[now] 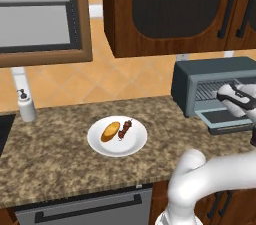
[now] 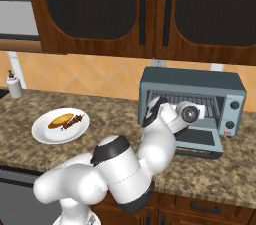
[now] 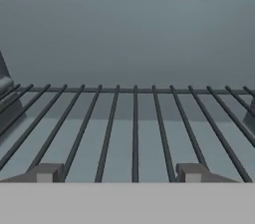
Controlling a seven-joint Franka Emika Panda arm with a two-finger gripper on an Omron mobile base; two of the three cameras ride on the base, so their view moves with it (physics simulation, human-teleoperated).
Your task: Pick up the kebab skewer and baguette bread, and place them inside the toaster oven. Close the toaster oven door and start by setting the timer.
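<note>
I'm looking along the gripper (image 3: 118, 172): its two tips are standing apart with nothing between them, hovering just over the wire rack (image 3: 134, 128) inside the toaster oven (image 2: 192, 104). The toaster oven door (image 2: 200, 141) is lying dropped open below my hand. Farther left on the counter (image 1: 55, 154), the baguette bread (image 1: 110, 131) and kebab skewer (image 1: 125, 129) are sitting side by side on the white plate (image 1: 117, 147).

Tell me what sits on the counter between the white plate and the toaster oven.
Nothing: between the white plate and the toaster oven there is bare speckled counter, as seen in the left base view. The right base view agrees.
</note>
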